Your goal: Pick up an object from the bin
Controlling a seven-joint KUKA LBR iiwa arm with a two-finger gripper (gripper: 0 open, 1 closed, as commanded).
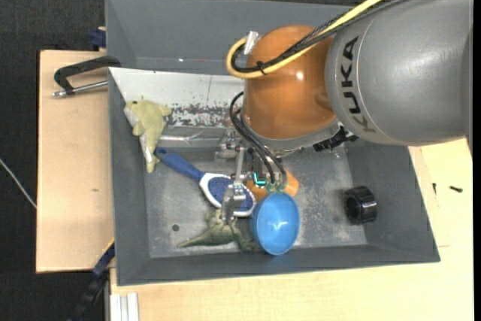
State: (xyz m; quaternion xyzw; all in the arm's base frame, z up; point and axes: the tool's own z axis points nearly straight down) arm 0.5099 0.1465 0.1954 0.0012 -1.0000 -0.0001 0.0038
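The pincer (pixel 239 198) hangs low near the middle of the bin's (pixel 131 222) lower edge, over the head of a blue-handled utensil (pixel 180 164). A blue bowl (pixel 276 223) and a green toy lizard (pixel 218 235) lie just beside it. A black cap (pixel 359 204) lies toward the right edge, and a pale yellow-green rubbery thing (pixel 149 122) lies by the upper left corner.
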